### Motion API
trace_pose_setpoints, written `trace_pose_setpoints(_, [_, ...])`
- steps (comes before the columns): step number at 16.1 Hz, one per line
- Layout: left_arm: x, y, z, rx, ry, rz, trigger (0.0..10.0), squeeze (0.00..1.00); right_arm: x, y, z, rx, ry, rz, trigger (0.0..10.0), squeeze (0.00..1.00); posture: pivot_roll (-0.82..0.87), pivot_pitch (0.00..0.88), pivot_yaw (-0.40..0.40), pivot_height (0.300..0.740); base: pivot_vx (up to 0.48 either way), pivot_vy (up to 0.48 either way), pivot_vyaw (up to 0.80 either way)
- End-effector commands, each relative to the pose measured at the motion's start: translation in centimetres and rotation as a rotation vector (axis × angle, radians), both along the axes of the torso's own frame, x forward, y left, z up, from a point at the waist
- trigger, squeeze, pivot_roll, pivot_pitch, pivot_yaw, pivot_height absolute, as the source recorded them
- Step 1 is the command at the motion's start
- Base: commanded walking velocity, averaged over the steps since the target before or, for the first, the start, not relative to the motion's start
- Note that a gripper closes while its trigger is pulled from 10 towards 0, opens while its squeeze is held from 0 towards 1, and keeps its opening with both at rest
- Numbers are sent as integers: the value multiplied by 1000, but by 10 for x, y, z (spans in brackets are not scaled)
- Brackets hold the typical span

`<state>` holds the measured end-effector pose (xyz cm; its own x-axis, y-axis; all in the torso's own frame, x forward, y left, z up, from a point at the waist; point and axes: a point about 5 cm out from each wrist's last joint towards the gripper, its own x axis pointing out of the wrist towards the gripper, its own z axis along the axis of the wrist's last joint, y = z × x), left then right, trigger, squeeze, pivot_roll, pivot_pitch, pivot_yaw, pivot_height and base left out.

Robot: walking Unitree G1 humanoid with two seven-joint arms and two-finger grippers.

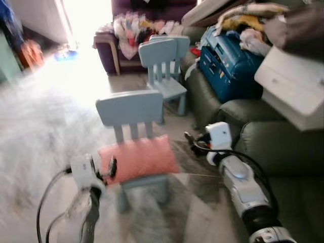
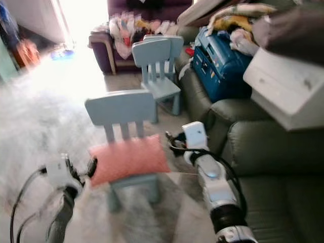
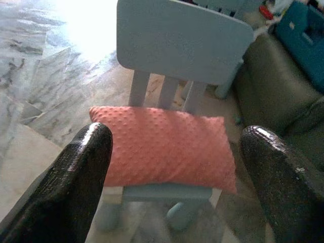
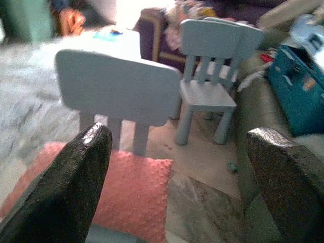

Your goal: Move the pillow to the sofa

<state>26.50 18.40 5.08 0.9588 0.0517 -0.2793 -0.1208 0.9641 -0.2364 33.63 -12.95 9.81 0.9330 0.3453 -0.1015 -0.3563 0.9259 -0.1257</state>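
Pillow [image 1: 137, 158] lies on the small chair [image 1: 132, 108], not on the sofa [image 1: 273, 147] (carry left). Left hand [image 1: 112, 166] and right hand [image 1: 188, 136] both spread, holding nothing.

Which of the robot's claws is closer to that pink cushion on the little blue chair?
Left. The left gripper sits right at the pink dimpled pillow's edge; the right gripper hangs off its other side, beyond the small blue chair.

Left gripper [image 3: 174, 152] with fingers [image 3: 76, 177] spread wide, framing the pink pillow [image 3: 164, 148] lying ahead on the pale-blue chair [image 3: 182, 43].
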Motion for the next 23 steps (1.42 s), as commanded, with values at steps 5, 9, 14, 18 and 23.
trace_pose_setpoints(5, [-1,25,5,56,-13,100,10000,0,5,25,2,22,-8,59,10000,0,-144,0,-1,740,0,0,0])
trace_pose_setpoints(9, [-15,27,4,31,-47,99,10000,0,7,9,1,30,-17,-18,10000,0,-151,0,40,740,162,0,0])
trace_pose_setpoints(14, [-17,32,4,21,-44,106,10000,0,2,5,-4,23,-20,-21,10000,0,-152,0,44,740,428,0,0])
trace_pose_setpoints(18, [-18,31,4,22,-41,100,10000,0,2,5,-5,22,-22,-23,10000,0,-150,0,48,740,426,0,0])
trace_pose_setpoints(23, [-19,30,2,21,-31,80,10000,0,2,6,-4,29,-31,-26,10000,0,-150,0,51,740,428,0,0])
